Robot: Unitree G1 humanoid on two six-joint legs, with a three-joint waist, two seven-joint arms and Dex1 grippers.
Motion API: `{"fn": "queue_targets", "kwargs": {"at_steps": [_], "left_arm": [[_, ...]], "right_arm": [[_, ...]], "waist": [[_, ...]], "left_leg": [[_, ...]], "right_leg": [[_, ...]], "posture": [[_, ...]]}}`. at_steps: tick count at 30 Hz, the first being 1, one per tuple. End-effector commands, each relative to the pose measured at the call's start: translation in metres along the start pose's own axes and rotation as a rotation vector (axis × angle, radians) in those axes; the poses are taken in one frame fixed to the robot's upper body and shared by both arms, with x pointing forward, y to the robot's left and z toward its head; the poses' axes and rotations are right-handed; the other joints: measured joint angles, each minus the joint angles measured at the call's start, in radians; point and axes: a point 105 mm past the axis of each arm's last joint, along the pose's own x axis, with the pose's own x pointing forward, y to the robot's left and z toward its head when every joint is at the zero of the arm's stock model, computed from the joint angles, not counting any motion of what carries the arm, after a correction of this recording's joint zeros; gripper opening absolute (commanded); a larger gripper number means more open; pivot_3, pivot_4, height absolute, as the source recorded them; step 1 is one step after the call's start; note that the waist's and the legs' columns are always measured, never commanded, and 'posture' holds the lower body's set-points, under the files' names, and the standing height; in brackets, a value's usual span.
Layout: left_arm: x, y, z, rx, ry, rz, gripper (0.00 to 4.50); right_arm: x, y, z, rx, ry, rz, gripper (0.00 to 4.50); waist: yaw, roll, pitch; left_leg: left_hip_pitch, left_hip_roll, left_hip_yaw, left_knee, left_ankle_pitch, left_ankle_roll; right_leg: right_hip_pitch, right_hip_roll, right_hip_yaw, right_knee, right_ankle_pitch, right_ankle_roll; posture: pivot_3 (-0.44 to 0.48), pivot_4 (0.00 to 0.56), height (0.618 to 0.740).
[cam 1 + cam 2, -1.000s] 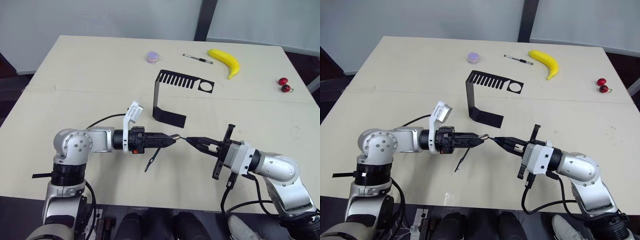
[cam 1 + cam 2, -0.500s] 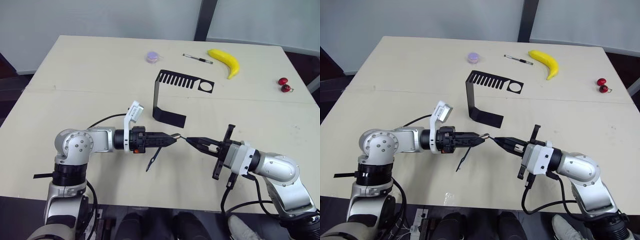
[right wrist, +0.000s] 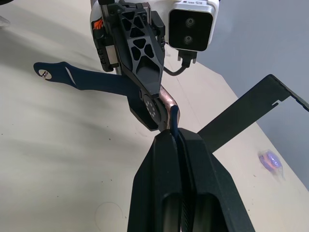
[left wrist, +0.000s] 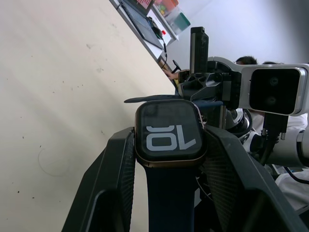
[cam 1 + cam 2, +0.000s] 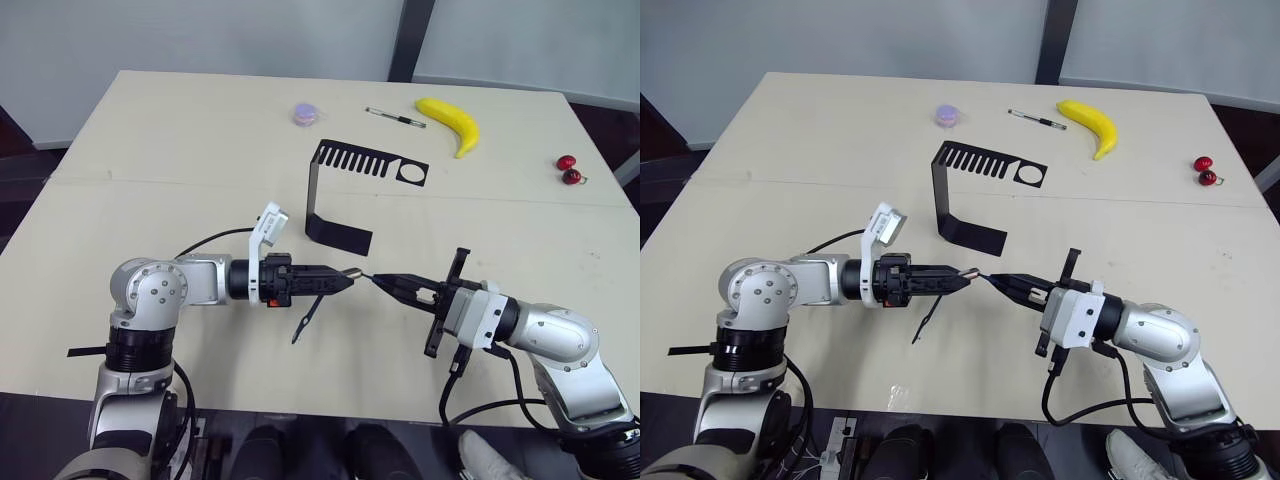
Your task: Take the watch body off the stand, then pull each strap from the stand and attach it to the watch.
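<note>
- watch body (image 4: 169, 137) sitting pinched between the left tool (image 5: 340, 282) fingers, above the table (image 5: 150, 150), first strap (image 5: 304, 322) hanging down from it
- right tool (image 5: 385, 284) gripping the second strap (image 3: 175, 121), its end meeting the watch body edge
- stand (image 5: 345, 195) standing bare just behind both tools
- banana (image 5: 450, 122), pen (image 5: 395, 117) lying at the far edge
</note>
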Motion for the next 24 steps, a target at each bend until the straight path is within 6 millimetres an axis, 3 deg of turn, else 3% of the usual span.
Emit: {"fn": "queue_targets", "kwargs": {"at_steps": [1,24], "left_arm": [[0.0032,-0.0106,0.0029,0.039,0.008,-0.042,1.59],[0.0089,-0.0125,0.0026,0.052,0.043,-0.026,1.59]], "right_arm": [[-0.0001,-0.0033,0.0064,-0.029,-0.022,-0.003,0.00],[0.0051,-0.0021,0.0083,-0.098,0.001,0.034,0.00]], "waist": [[0.000,0.000,0.000],[0.000,0.000,0.000]], "left_leg": [[0.000,0.000,0.000,0.000,0.000,0.000],[0.000,0.000,0.000,0.000,0.000,0.000]], "right_leg": [[0.000,0.000,0.000,0.000,0.000,0.000],[0.000,0.000,0.000,0.000,0.000,0.000]], "posture": [[0.000,0.150,0.740],[0.000,0.150,0.740]]}}
